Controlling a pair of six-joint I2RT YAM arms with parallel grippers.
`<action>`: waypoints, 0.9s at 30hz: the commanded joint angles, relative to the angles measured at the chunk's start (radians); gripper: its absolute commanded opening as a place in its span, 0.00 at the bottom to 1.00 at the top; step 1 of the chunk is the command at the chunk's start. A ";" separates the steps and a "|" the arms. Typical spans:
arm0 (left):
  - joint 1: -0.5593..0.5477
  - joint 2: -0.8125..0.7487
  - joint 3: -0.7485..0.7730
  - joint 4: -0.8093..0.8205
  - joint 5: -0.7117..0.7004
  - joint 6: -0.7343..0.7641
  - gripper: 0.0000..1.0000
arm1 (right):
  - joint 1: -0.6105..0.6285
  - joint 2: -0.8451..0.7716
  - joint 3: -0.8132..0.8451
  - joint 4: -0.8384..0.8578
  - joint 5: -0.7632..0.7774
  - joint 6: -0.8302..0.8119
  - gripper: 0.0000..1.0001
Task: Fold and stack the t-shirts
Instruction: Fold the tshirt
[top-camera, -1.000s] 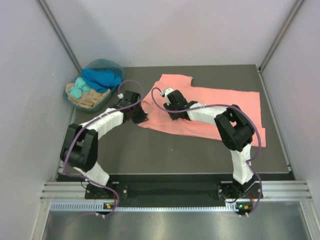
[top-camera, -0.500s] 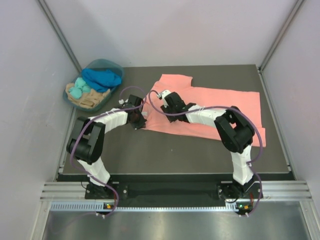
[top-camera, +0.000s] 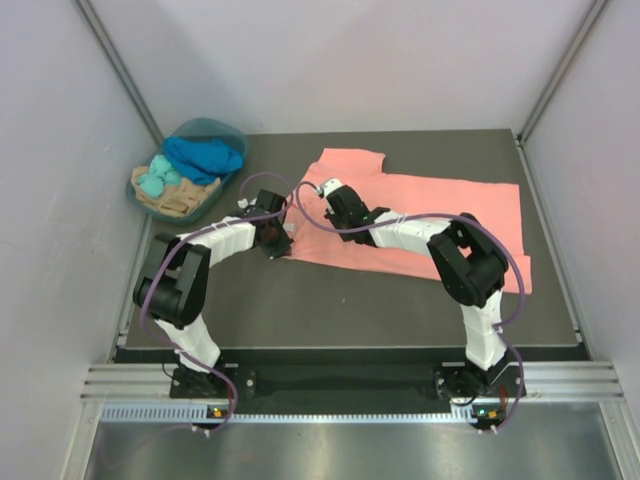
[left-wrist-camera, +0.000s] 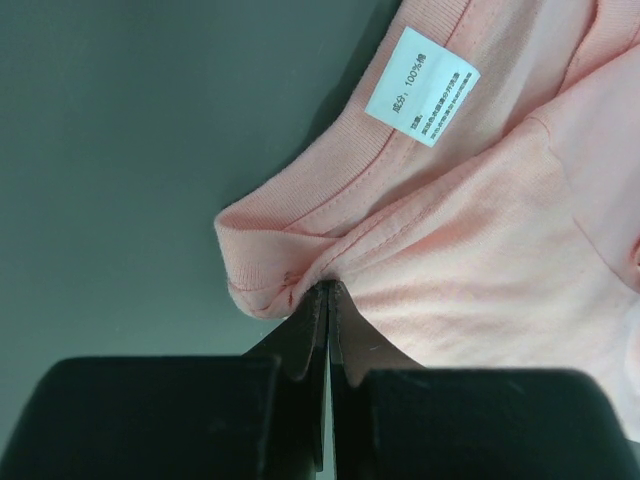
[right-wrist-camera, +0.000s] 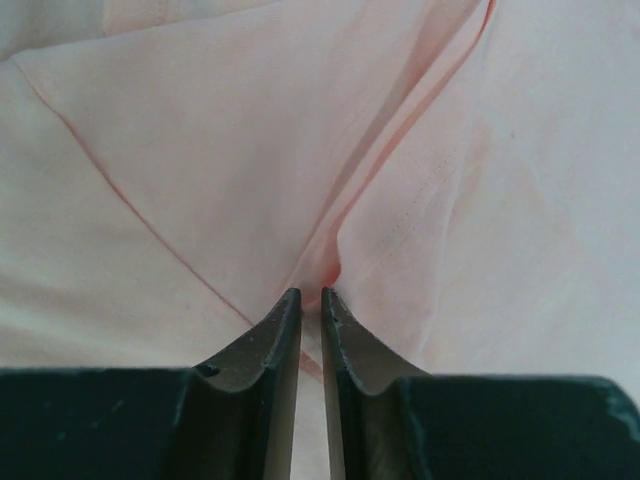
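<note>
Both pinch pink t-shirt (top-camera: 440, 215): left gripper (left-wrist-camera: 328, 290) (collar (left-wrist-camera: 330, 190)), right gripper (right-wrist-camera: 311, 295).

Likely lab: white-panelled enclosure (top-camera: 340, 60), aluminium rail (top-camera: 350, 385)

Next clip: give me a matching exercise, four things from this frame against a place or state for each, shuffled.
1 salmon-pink t-shirt
2 royal blue t-shirt
3 left gripper
4 white care label

A on top, in the basket
B shut on the collar edge
C spread on the table
D just inside the collar

Pairs: 1-C; 2-A; 3-B; 4-D
</note>
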 joint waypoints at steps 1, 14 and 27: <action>0.003 0.019 -0.040 -0.039 -0.076 0.028 0.02 | 0.010 -0.038 -0.008 0.043 0.047 -0.011 0.14; 0.003 0.007 -0.051 -0.067 -0.111 0.023 0.01 | -0.029 -0.083 -0.018 0.063 0.120 0.026 0.00; -0.006 0.001 -0.074 -0.062 -0.120 0.020 0.01 | -0.129 -0.132 -0.047 0.075 0.053 0.070 0.00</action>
